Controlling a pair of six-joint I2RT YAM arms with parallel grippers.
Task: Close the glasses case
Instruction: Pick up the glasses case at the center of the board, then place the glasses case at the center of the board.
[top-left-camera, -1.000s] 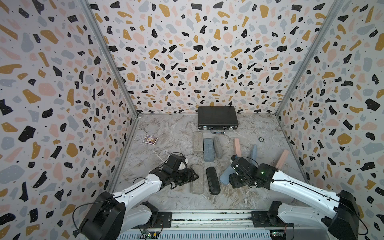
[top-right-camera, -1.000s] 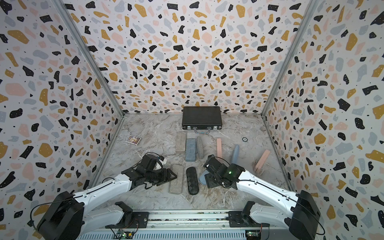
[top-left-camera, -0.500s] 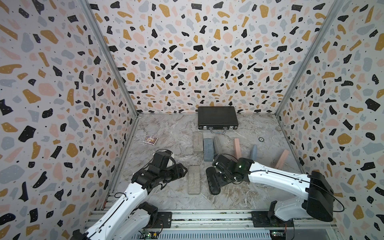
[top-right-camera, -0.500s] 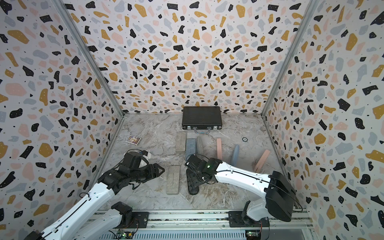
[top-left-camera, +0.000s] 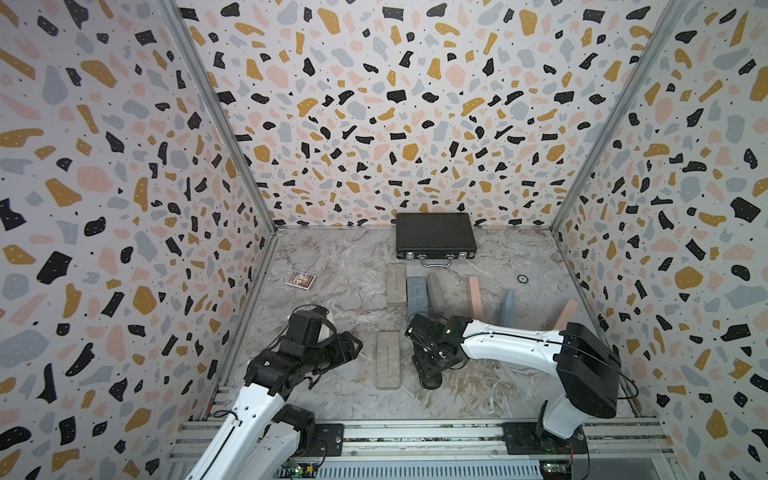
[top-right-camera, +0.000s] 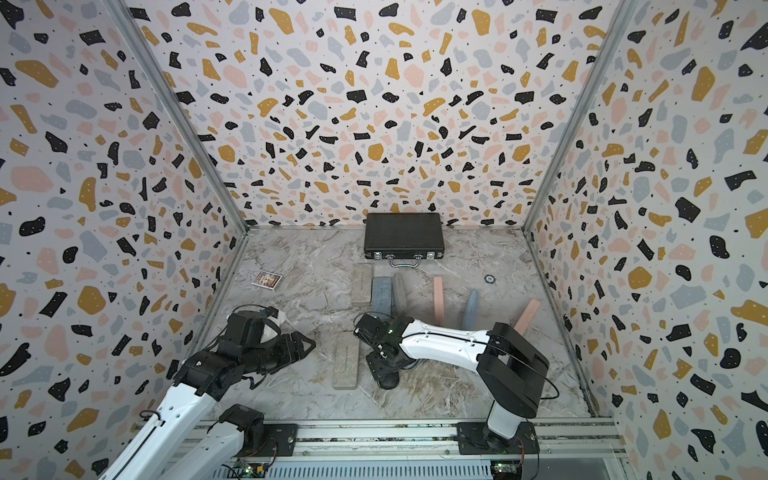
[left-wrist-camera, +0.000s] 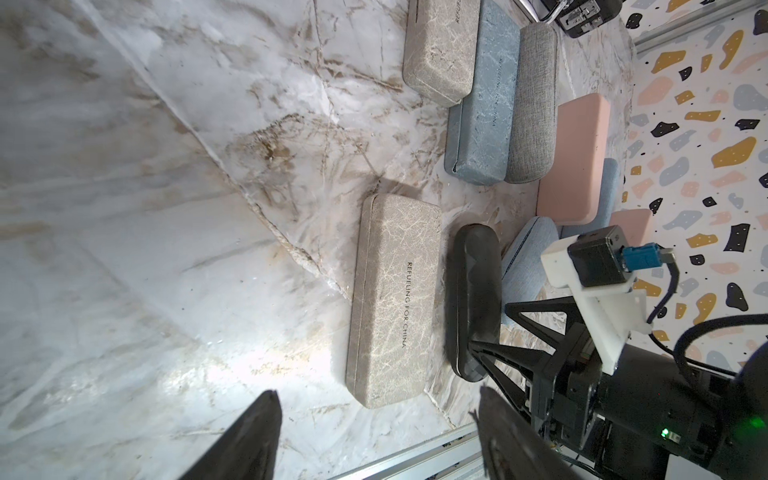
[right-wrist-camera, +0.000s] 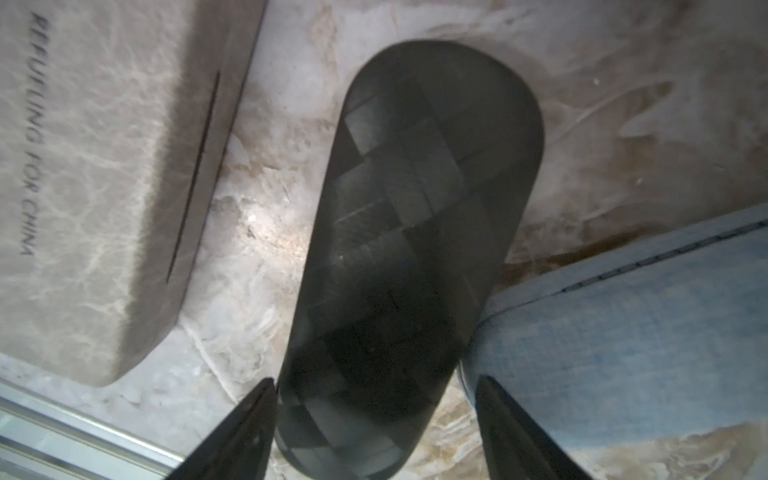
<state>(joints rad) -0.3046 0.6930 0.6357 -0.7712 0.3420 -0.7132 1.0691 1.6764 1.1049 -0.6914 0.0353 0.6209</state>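
Your right fingers (right-wrist-camera: 241, 432), spread, flanked the black glasses case (right-wrist-camera: 415, 208); your left fingers (left-wrist-camera: 245, 436) hung spread, empty. You probably needed centred, even pressure

Black case (top-right-camera: 388, 380), right hand (top-right-camera: 384, 363) above it

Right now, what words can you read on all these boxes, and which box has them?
"REFUELING FOR CHINA": on the lid of the near beige case.
"REFUE...": on the far beige case, cut off by the picture's edge.
Blue marbled case: a line of print, too small to read.
Small card: print too small to read.
Black oval case: no text seen.
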